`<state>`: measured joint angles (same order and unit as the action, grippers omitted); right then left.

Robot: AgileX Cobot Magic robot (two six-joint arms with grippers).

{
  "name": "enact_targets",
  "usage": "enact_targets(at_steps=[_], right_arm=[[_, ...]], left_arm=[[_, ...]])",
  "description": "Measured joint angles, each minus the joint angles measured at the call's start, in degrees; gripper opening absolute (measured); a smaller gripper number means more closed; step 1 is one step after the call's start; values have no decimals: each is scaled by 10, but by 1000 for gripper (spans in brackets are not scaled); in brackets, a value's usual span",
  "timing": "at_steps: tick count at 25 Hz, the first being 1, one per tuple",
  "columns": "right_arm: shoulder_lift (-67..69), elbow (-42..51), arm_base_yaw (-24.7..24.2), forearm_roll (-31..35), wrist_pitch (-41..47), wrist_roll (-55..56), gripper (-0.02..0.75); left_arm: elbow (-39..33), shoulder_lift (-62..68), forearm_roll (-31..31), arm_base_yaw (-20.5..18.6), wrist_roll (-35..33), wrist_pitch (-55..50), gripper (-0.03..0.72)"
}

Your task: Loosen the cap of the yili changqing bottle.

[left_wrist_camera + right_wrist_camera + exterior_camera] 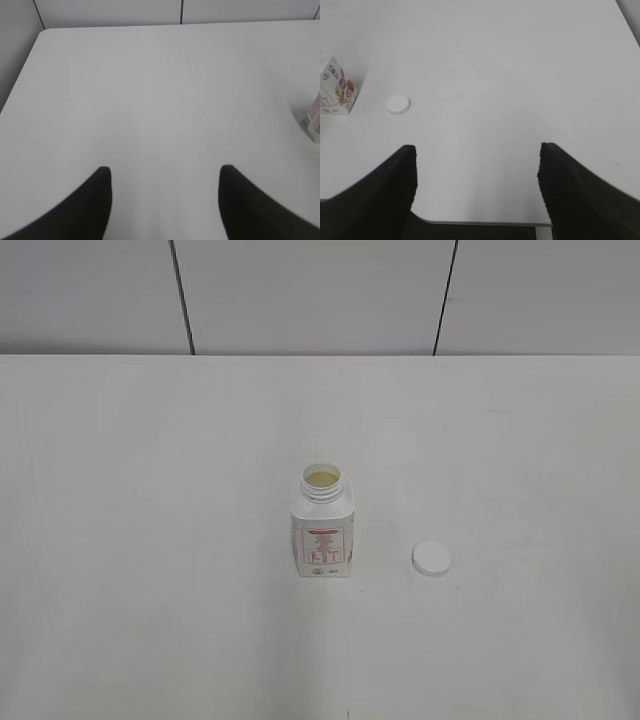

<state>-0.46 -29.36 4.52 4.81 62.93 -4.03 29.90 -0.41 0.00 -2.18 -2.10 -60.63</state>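
Yili changqing bottle point(322, 525) upright mid-table point(150, 540), neck uncapped. Cap point(430, 558) lies flat just right of bottle, apart. Left gripper point(165, 200): jaws part open, right gripper point(477, 185): jaws spread wide, both holding nothing.

In the left wrist view the yili changqing bottle point(313, 120) is cut by the right edge, only a lower corner showing. In the right wrist view the left edge crops its neck and far side. Its label print is too small to read in the exterior view. Both grippers, left gripper point(165, 172) and right gripper point(476, 150), run off the bottom edges.
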Motion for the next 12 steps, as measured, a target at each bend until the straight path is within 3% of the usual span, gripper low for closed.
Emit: enact_targets(at_steps=[4,12], right_arm=[[0,0,-32,0,0,0,594],[0,0,-35,4,0,7,594]], left_arm=[[0,0,0,0,0,0,415],[0,0,0,0,0,0,412]])
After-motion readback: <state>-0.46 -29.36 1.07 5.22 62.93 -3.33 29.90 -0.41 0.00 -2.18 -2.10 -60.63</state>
